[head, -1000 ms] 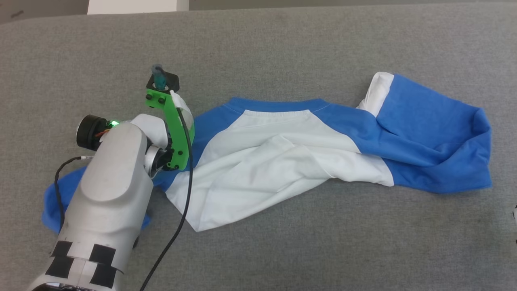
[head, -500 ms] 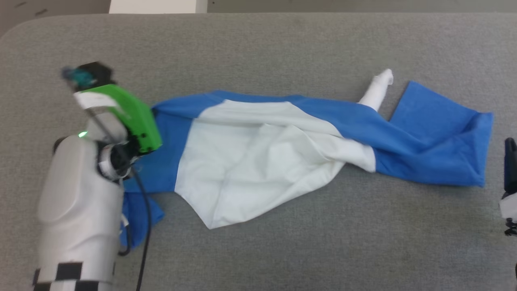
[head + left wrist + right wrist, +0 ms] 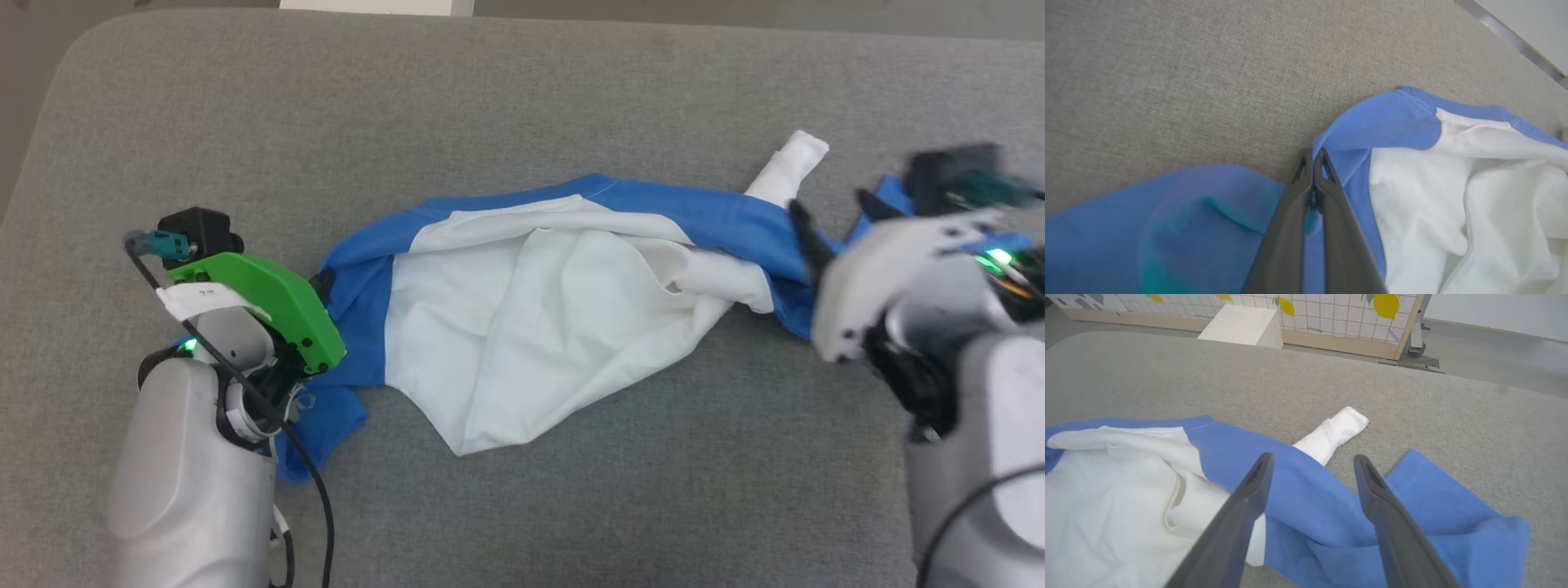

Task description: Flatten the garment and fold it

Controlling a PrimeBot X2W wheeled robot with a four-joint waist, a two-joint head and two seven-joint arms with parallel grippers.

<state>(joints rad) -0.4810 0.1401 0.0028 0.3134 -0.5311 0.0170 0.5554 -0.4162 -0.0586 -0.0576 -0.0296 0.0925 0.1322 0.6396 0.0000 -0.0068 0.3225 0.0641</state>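
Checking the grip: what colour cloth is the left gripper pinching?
Blue sleeve; left wrist view.

A grey woven surface [image 3: 522, 82] with a rounded far-left corner spread across the scene. Beyond its far edge sat a white box [image 3: 1241, 326]. Behind that stood a grid-patterned panel [image 3: 1331, 310] printed with yellow lemons and edged in pale wood, beside grey floor [image 3: 1494, 367].

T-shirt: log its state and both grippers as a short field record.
garment: white T-shirt with blue sleeves, crumpled, not folded
surface: grey padded surface
left gripper: shut, pinching blue sleeve fabric
right gripper: open, over the opposite blue sleeve
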